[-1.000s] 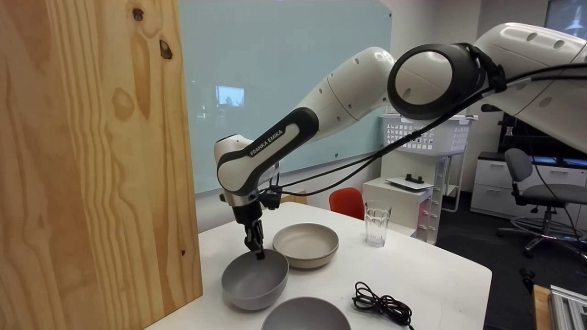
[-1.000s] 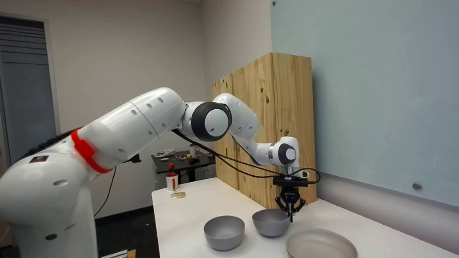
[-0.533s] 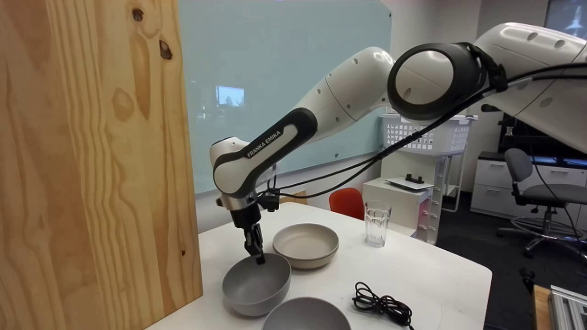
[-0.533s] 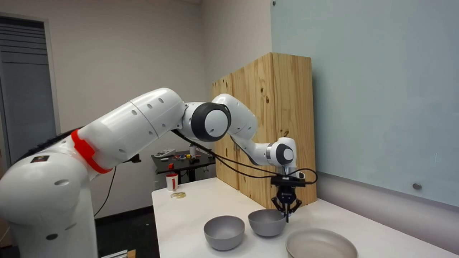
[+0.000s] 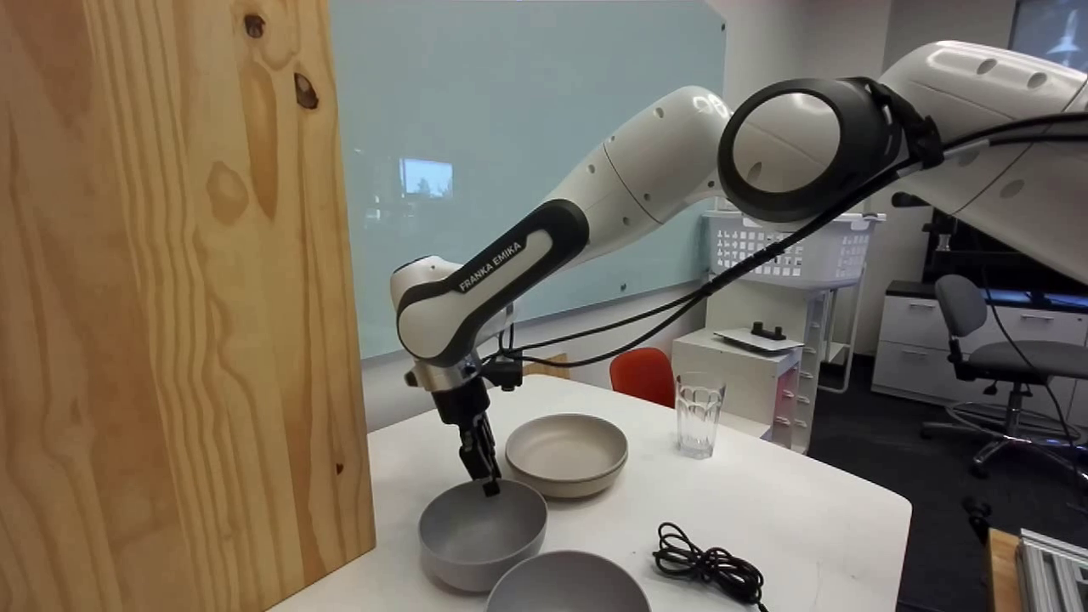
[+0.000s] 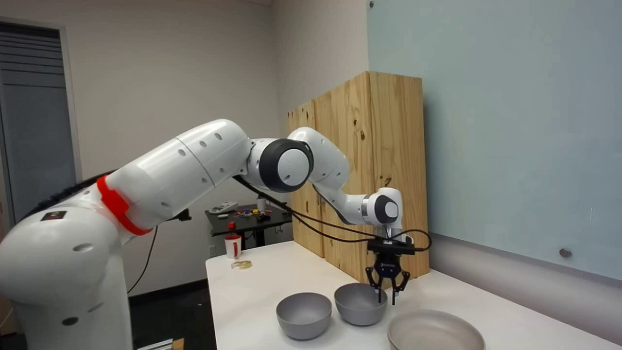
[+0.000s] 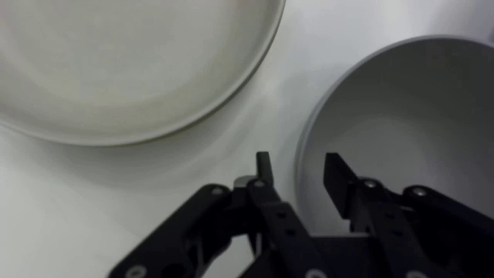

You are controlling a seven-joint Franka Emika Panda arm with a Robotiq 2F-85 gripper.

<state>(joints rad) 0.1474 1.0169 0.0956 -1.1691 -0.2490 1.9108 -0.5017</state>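
The jaws are spread, hanging right at the edge of the gray bowl, and they straddle its rim: one fingertip over the inside, its partner outside, a visible gap on either side of the wall! How far down past the rim they reach is hard to judge from these angles. The bowl sits upright on the white table, a second gray bowl just beside it, also upright. And on the outer side of the jaws, close by but apart from the bowl, there's the shallow beige dish. Farther off, a clear glass stands tall, while a black cable lies bundled near the second bowl. In an exterior view, a wooden cabinet rises behind the gray pair, and a red-and-white mug stands toward the table's far corner.
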